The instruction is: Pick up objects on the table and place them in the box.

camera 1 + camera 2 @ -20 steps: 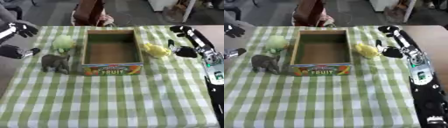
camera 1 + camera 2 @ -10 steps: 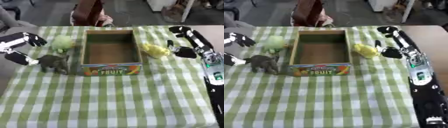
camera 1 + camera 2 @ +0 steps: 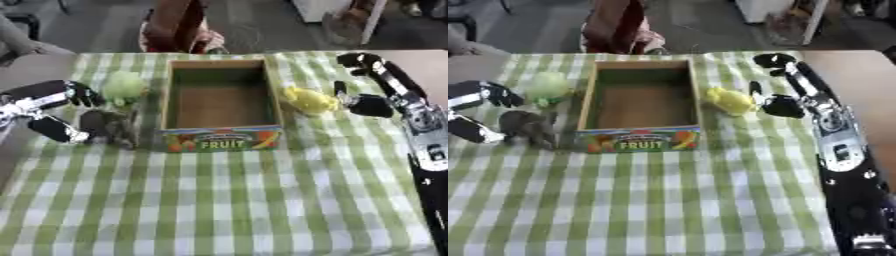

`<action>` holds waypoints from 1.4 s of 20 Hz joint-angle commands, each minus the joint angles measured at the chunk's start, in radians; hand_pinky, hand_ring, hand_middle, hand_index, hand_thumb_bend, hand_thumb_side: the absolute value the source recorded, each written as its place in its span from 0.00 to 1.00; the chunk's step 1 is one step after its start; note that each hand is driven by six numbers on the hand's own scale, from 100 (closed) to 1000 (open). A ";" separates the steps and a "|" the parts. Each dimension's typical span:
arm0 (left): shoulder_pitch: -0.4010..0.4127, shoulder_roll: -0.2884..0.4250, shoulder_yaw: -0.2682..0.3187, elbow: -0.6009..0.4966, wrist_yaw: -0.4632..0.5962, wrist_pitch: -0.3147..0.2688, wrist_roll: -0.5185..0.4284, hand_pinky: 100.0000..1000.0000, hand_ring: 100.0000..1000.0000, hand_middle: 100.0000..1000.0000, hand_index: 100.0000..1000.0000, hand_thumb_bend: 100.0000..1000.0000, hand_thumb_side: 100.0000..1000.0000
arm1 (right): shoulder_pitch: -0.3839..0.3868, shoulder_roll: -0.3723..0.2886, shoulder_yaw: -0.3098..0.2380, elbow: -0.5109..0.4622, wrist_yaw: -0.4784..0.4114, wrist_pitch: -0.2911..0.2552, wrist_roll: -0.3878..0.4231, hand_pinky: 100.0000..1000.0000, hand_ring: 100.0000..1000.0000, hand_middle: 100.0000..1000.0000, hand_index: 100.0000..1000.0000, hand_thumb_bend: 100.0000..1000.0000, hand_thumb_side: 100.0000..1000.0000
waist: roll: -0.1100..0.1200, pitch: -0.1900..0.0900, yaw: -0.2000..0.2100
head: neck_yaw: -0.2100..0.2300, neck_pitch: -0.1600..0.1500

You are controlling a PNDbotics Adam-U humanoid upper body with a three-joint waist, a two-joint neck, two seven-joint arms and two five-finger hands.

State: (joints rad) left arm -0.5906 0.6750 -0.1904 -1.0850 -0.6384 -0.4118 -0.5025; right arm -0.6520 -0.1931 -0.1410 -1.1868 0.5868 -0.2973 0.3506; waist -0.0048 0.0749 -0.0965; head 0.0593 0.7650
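The grey elephant toy (image 3: 107,127) is standing at centre left of the frame, just beside the left wall of the FRUIT box (image 3: 222,102), not yet lifted. You are bringing the left hand (image 3: 54,111) in from the left edge so that it is now bracketing the toy: fingers spread apart, one part above near the pale green round object (image 3: 123,86), the thumb below at the elephant's rear. Whether anything is touching the toy yet cannot be told. This reads as the reach closing toward a grasp, so the elephant is likely the first item going in; the box is showing only its bare brown floor.

The yellow duck toy (image 3: 309,100) is sitting just right of the box at centre right, with the right hand (image 3: 366,102) hovering beside it, fingers apart and curved, holding nothing.

Against a second ago: the left hand was sitting out at the far left edge, well apart from the elephant; it is now near it. The right hand and duck are keeping roughly the same places. All three objects are remaining outside the box on the green checked tablecloth (image 3: 227,200).
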 commanded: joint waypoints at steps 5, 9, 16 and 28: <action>-0.007 -0.019 0.009 0.035 -0.131 -0.044 0.009 0.70 0.62 0.59 0.78 0.23 0.18 | -0.023 -0.010 -0.001 -0.017 -0.005 0.000 -0.002 0.85 0.88 0.80 0.86 0.00 0.05 | -0.002 -0.011 0.000 | 0.001 0.005; -0.008 -0.024 0.020 0.046 -0.151 -0.052 0.035 0.64 0.51 0.47 0.69 0.00 0.10 | -0.023 -0.011 -0.003 -0.015 -0.005 0.001 -0.004 0.85 0.88 0.80 0.86 0.00 0.05 | -0.003 -0.012 0.000 | 0.000 0.005; -0.014 -0.017 0.044 0.006 -0.073 -0.027 0.107 0.61 0.45 0.40 0.62 0.00 0.15 | -0.023 -0.012 -0.004 -0.014 -0.005 0.003 -0.006 0.85 0.88 0.80 0.86 0.00 0.05 | -0.004 -0.013 0.002 | -0.003 0.005; -0.136 -0.014 0.076 -0.101 0.149 0.029 0.082 0.61 0.43 0.37 0.59 0.00 0.17 | -0.024 0.005 0.010 -0.010 -0.001 -0.004 0.002 0.85 0.88 0.80 0.86 0.00 0.06 | -0.007 -0.022 -0.020 | 0.015 0.005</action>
State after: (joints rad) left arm -0.6993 0.6340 -0.1265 -1.1640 -0.5173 -0.3925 -0.4226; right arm -0.6520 -0.1815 -0.1342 -1.1854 0.5869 -0.2975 0.3506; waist -0.0123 0.0684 -0.1179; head 0.0685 0.7650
